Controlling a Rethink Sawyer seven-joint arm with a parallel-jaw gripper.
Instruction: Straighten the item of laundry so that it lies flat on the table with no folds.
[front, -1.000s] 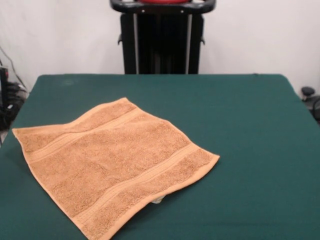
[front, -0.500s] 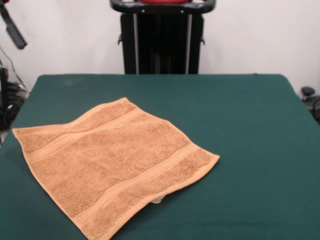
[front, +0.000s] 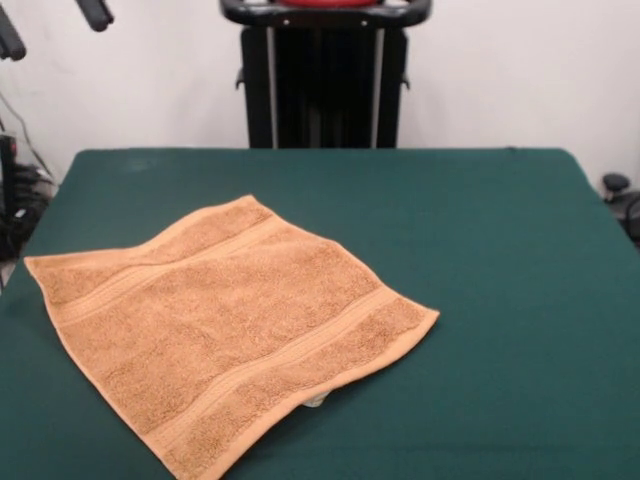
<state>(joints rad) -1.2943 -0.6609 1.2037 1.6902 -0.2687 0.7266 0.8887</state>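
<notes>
On the left half of the table (front: 480, 230) you have one towel (front: 225, 325), orange-tan terry, spread open and turned so its corners point roughly along the table's axes. Count: one towel, two woven bands across it, one small white tag (front: 314, 401) peeking from under the near edge. No writing can be read on the tag, and you will find no brand or label anywhere else in the front view.

The towel looks flat across most of its area. Its far left part shows a slight ripple, and its left corner reaches the table's left edge. The near corner runs out of the picture at the bottom.

Surface: dark green felt-like top, much larger than the towel, bare to the right of it. Behind the table stands a black pedestal (front: 325, 85) against a plain white wall. Some cables and dark equipment (front: 15, 195) sit at the far left, and a small dark object (front: 616, 184) sits past the table's right edge.

Gripper (front: 52, 22): two dark bar-like tips show at the top left corner, well apart from the towel; they are probably its fingers, though you see too little to be sure. They stand apart from each other and hold nothing.
</notes>
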